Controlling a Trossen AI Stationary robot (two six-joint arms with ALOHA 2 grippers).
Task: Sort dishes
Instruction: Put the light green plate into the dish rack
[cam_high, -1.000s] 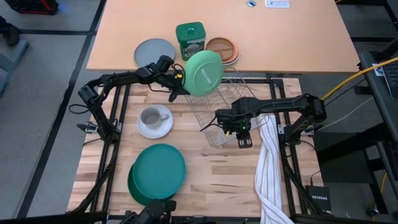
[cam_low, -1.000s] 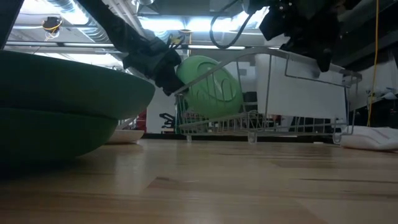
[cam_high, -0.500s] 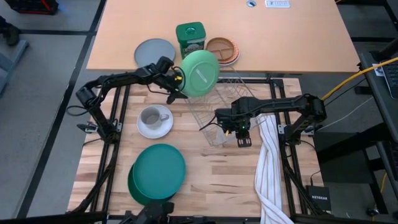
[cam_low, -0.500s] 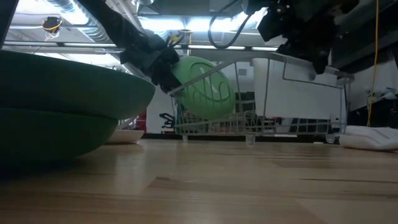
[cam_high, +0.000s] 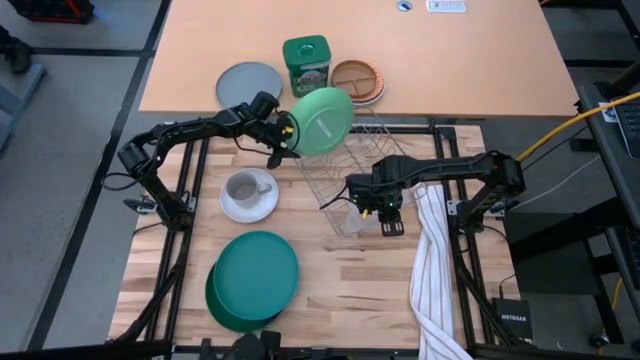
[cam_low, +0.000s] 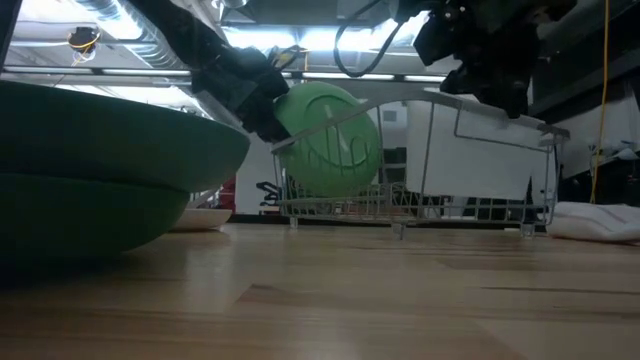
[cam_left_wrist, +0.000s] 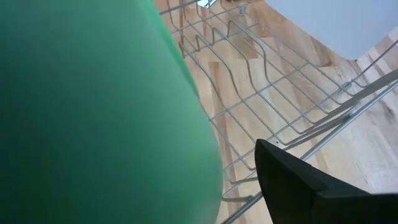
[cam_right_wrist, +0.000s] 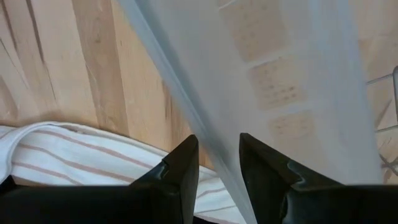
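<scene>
Nearest the front edge of the wooden bench (cam_high: 330, 290), two large round plates lie stacked, a teal plate (cam_high: 256, 275) on a dark green plate (cam_high: 222, 303), and beyond them a small grey mug (cam_high: 245, 186) stands on a white saucer (cam_high: 249, 203); all are well apart from both arms. Farther back, the left pincer (cam_high: 282, 137) is open at the rim of a light green round plate (cam_high: 322, 119), standing tilted on edge in the left end of the silver wire dish rack (cam_high: 358, 175). That plate lies to the rack side of the pincer, its face slanted, so the coming move probably turns on drawing the fingers clear without tipping it. The right pincer (cam_high: 390, 210) is at the rack's near right side, its fingers (cam_right_wrist: 180, 171) closed on a thin translucent white wall there, beside a striped white cloth (cam_high: 437, 280).
</scene>
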